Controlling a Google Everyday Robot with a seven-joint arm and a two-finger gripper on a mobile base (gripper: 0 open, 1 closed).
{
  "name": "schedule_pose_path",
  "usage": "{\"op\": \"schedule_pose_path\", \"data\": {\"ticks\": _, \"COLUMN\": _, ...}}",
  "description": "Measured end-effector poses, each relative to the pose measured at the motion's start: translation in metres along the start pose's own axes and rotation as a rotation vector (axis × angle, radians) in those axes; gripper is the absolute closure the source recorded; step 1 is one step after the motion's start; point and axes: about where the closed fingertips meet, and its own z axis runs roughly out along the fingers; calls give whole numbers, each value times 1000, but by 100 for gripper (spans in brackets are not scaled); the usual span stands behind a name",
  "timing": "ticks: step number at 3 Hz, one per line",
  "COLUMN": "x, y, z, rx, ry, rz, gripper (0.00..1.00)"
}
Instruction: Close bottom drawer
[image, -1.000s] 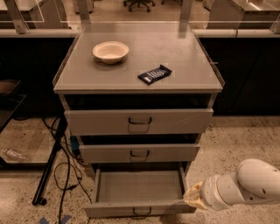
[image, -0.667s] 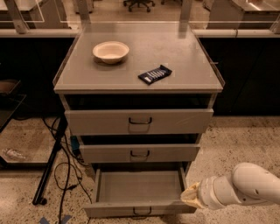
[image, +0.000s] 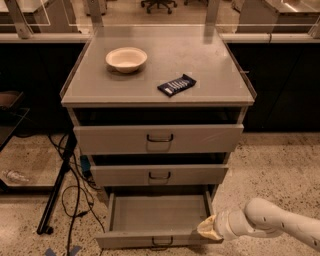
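The bottom drawer (image: 155, 239) is pulled far out of the grey cabinet and its inside looks empty. Its small dark wire handle (image: 161, 243) sits at the bottom edge of the view. My gripper (image: 206, 230) comes in from the lower right on a white arm. It is at the drawer's front right corner, against or just beside the front panel. The mid drawer (image: 159, 175) and the top drawer (image: 159, 138) above also stand a little open.
On the cabinet top (image: 220, 85) are a cream bowl (image: 126, 59) and a dark snack packet (image: 176, 85). A black stand leg (image: 56, 190) and loose cables (image: 80, 200) lie on the floor left of the cabinet. Dark counters run behind.
My arm has drawn slightly to the left and lower, bringing the gripper closer to the drawer's front right corner. The bottom drawer has stayed open about the same amount.
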Motion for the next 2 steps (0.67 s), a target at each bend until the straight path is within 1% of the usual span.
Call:
{"op": "schedule_pose_path", "data": {"ticks": 1, "x": -1, "y": 0, "z": -1, "rx": 0, "ry": 1, "rz": -1, "gripper": 100}}
{"op": "schedule_pose_path", "data": {"ticks": 2, "x": 10, "y": 5, "z": 27, "rx": -8, "ry": 17, "rz": 5, "gripper": 100}}
